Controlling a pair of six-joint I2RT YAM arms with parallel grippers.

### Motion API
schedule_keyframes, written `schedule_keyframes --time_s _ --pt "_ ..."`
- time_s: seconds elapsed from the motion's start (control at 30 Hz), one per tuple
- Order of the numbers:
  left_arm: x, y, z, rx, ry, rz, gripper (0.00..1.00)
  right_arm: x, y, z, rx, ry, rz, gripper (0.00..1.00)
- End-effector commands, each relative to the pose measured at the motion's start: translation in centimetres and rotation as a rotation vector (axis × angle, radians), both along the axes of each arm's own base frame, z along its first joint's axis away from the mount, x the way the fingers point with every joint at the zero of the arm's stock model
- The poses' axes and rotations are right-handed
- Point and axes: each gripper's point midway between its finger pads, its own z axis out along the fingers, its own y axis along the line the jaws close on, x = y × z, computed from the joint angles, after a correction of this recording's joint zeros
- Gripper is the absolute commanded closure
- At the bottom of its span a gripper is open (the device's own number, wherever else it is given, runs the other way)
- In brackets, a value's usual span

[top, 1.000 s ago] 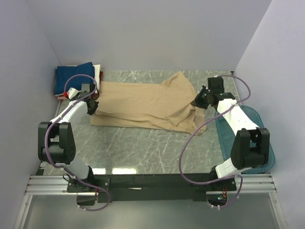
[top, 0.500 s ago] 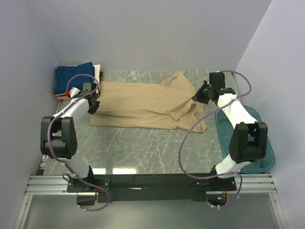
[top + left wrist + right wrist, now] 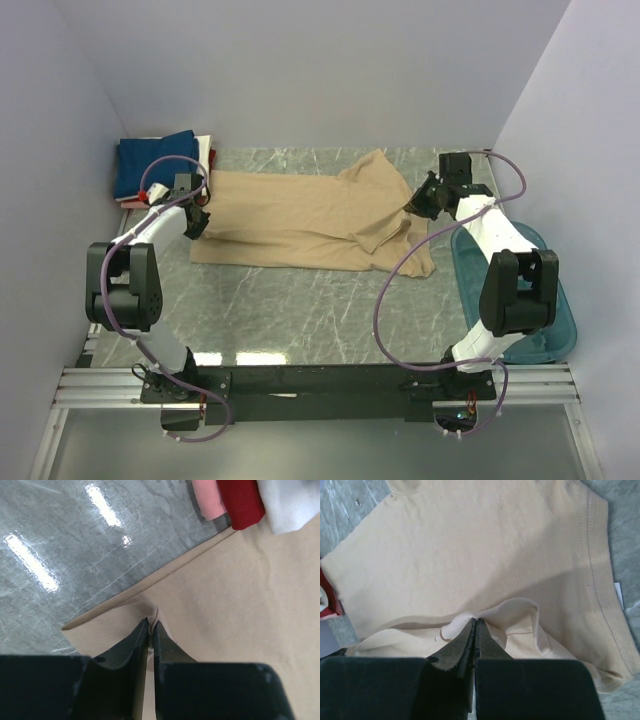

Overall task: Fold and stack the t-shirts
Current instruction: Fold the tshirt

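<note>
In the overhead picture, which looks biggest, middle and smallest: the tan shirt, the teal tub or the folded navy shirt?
1. tan shirt, spread across the table
2. teal tub, though partly hidden
3. folded navy shirt

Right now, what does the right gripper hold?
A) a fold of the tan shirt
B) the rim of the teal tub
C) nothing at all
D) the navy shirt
A: in the right wrist view the right gripper is shut on a bunched fold of the tan shirt.
</note>
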Motion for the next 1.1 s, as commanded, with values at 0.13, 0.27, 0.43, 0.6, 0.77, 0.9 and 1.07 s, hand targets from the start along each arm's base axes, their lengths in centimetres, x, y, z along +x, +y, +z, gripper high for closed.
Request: schedule_keyframes --time_s 0.13,0.27,0.43,0.6,0.77,0.9,1.07 --pt "1.8 0.1 0.9 0.003 -0.041 -0.037 0.82 2.0 -0.7 0.3 0.010 -0.037 -0.018 1.00" --pt "2.3 -0.1 1.1 -0.013 -0.056 -0.061 0.69 3.1 -0.9 -0.8 0.028 -0.019 -0.019 1.00" --pt "1.9 -0.7 2.5 -0.039 -0.113 -0.106 0.44 4.9 -0.8 -0.4 0.021 -0.014 0.009 0.69" --pt "-0.3 -0.9 3.8 -0.059 -0.168 -0.092 0.22 4.4 -1.1 -0.3 -0.006 -0.010 0.017 0.52" --pt "-3.7 -1.0 3.2 -0.092 -0.202 -0.046 0.27 1.3 -0.6 0.6 -0.008 -0.047 -0.008 0.53" --pt "-7.0 -1.2 0.1 -0.126 -0.177 -0.007 0.31 -4.0 0.3 -2.3 0.006 -0.006 -0.006 0.56" --pt "-7.6 -1.7 -0.4 -0.156 -0.263 -0.014 0.33 -9.2 0.5 -4.7 0.008 0.040 -0.005 0.57"
